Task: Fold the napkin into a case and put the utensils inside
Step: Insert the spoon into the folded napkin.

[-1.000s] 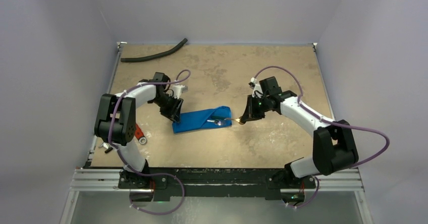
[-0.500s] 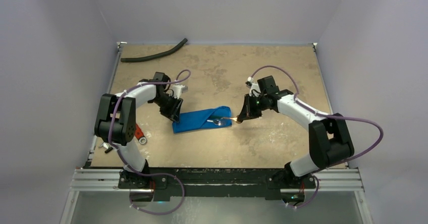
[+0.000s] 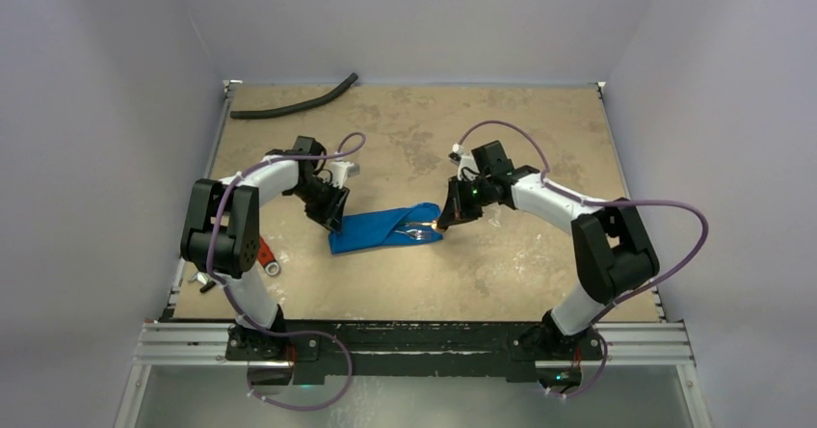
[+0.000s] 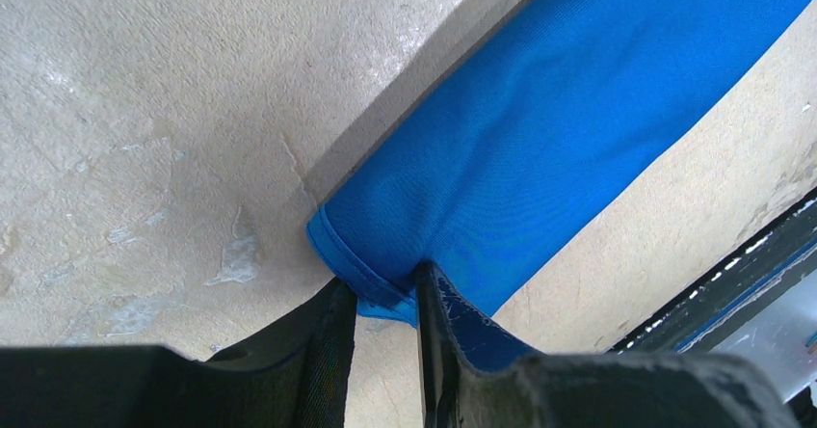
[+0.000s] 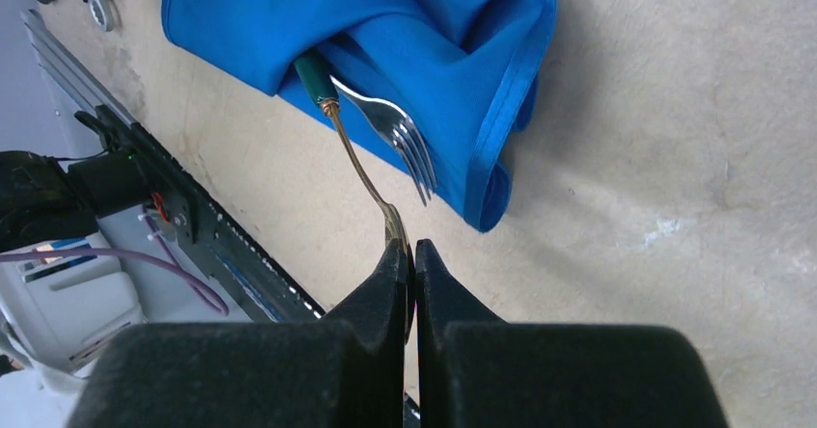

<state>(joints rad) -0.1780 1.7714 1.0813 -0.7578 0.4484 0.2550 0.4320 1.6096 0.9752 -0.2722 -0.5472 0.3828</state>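
The matt cloth napkin (image 3: 381,227) is plain bright blue, and its hem is the same blue. The small metal fork (image 5: 395,131) is silver. The slender spoon (image 5: 332,112) has a gold stem and a dark green handle. The table (image 3: 501,264) is mottled tan with pale whitish patches. At its far left corner lies a long black rubber hose (image 3: 294,106). The left gripper (image 4: 385,303) and right gripper (image 5: 406,259) are matt black.

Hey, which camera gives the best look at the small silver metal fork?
The right wrist view: the small silver metal fork is close and sharp, its tines sticking out of the matt blue cloth napkin, its handle under the fold. The top view shows only a tiny glint. The left wrist view shows none of it.
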